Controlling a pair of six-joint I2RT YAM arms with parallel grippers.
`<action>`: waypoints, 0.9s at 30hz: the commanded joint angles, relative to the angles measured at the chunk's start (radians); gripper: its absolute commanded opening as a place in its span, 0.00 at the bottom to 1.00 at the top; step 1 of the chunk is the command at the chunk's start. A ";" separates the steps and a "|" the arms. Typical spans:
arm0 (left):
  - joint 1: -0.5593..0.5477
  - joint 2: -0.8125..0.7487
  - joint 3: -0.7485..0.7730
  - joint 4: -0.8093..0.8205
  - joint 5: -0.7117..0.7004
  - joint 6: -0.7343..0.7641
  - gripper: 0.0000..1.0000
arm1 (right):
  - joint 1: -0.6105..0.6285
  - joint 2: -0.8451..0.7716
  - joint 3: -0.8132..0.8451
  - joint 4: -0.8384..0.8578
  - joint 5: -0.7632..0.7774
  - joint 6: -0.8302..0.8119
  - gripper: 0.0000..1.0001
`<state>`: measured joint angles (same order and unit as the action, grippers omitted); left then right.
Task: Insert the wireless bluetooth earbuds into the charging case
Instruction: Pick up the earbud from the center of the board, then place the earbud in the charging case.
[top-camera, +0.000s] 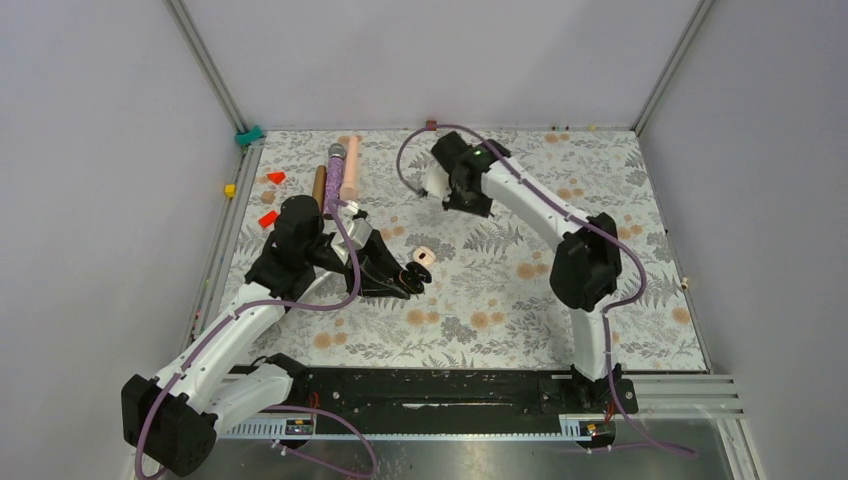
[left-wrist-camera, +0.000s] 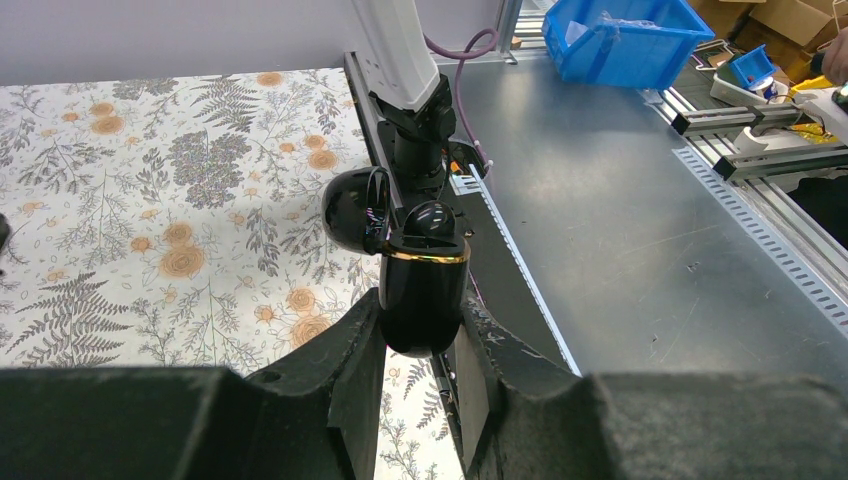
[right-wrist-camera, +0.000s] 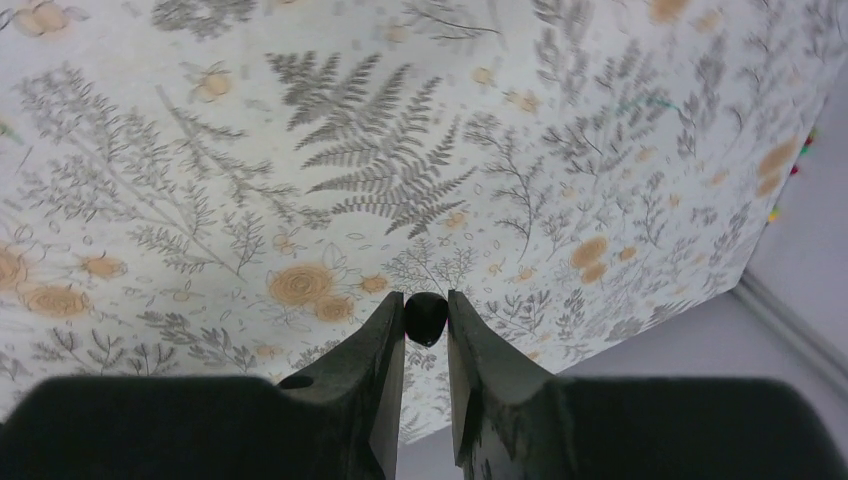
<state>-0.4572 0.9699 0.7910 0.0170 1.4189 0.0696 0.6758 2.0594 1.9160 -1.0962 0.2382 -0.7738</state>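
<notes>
1. Starting nearest the arm bases, we see the left gripper (left-wrist-camera: 421, 338) closed on the black charging case (left-wrist-camera: 422, 280), fingers pressed against its lower sides.
2. We note the case stands upright in that grip, above the floral table cloth (top-camera: 560, 290), with its lid (left-wrist-camera: 350, 208) flipped open to one side.
3. We see a black rounded shape at the case's open top; we cannot tell if it is an earbud.
4. Just beyond the case, we see a small whitish object (top-camera: 423, 256) lying on the cloth, too small to tell what it is.
5. Farther back, the right gripper (right-wrist-camera: 426, 310) pinches a black earbud (right-wrist-camera: 425, 322) between narrow fingertips, off the cloth and well apart from the case.
6. At the far left, we see two red blocks (top-camera: 275, 177) on the cloth, beside some cylinder-shaped items (top-camera: 349, 168).
</notes>
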 joint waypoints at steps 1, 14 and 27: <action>-0.001 -0.015 -0.001 0.041 0.025 0.002 0.00 | -0.096 -0.095 0.071 0.040 -0.050 0.137 0.25; -0.006 0.075 -0.026 0.269 -0.233 -0.210 0.00 | -0.174 -0.590 -0.258 0.454 -0.210 0.526 0.25; -0.006 0.219 0.036 0.331 -0.299 -0.346 0.00 | -0.171 -0.888 -0.523 0.739 -0.491 0.866 0.23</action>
<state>-0.4614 1.1339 0.7532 0.2920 1.1740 -0.2119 0.4976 1.2343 1.4525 -0.5301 -0.1287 -0.0544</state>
